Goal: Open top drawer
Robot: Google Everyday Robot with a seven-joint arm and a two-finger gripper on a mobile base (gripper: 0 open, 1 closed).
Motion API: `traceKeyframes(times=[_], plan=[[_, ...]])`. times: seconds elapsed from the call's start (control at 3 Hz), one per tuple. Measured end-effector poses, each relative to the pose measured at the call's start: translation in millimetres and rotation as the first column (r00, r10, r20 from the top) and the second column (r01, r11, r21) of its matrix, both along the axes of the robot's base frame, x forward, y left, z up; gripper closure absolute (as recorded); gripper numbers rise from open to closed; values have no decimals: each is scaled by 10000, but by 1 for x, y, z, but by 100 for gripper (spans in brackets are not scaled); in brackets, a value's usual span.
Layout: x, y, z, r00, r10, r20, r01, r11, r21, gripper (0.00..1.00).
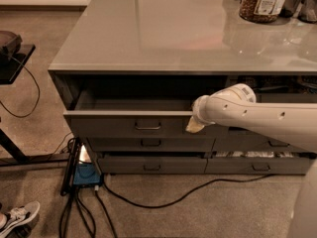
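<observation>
The top drawer [114,125] is a wide dark-grey drawer under the grey countertop. It stands pulled partly out, its tray open to view, with a small rectangular handle [147,126] at the centre of its front. My white arm reaches in from the right. The gripper [194,125] is at the right end of the drawer's front panel, at its top edge, to the right of the handle. Only a pale tip shows below the wrist.
Shallower grey drawers [148,144] sit below, and a narrower stack [257,155] to the right. A jar [262,1] stands on the countertop [163,29]. Cables and a blue box [85,175] lie on the floor. A dark stand [10,58] is at left.
</observation>
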State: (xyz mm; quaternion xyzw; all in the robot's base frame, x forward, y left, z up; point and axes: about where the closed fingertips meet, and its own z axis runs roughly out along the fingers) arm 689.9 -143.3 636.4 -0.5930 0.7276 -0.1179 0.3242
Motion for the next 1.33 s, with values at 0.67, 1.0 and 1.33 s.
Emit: traceKeyframes(times=[0.67, 1.0, 1.33], plan=[[12, -8, -14, 9996, -270, 71, 268, 9993, 269, 56], [13, -7, -8, 9996, -270, 71, 268, 9993, 269, 80], [13, -7, -1, 9996, -268, 75, 266, 9993, 273, 100]])
